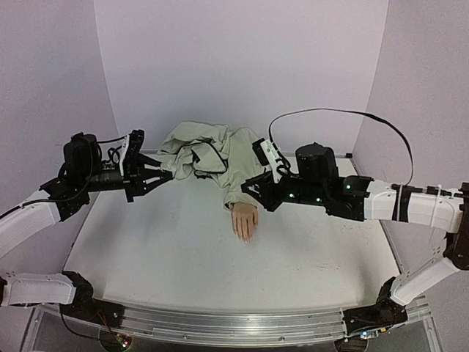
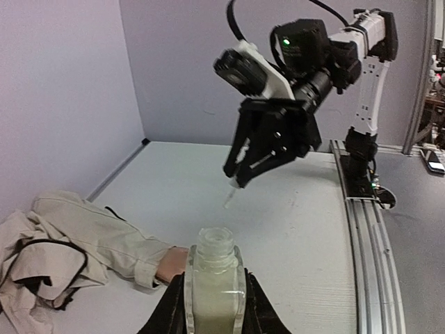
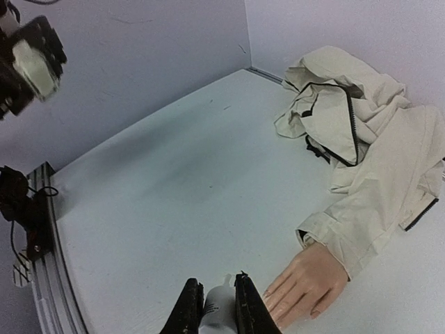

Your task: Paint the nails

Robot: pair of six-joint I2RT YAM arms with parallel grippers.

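Lilac walls, pale grey desk, and we're at the brush-loaded stage. The left end effector is clenched on the small whitish translucent bottle, neck uncapped, held off the desk. The right end effector grasps the white brush cap, its thin brush pointing down near the pale peach mannequin hand, which lies flat in its beige sleeve. The nails look bare, though they're too small to be sure. Next, I'd say, calls for lowering the tip gently onto one fingertip
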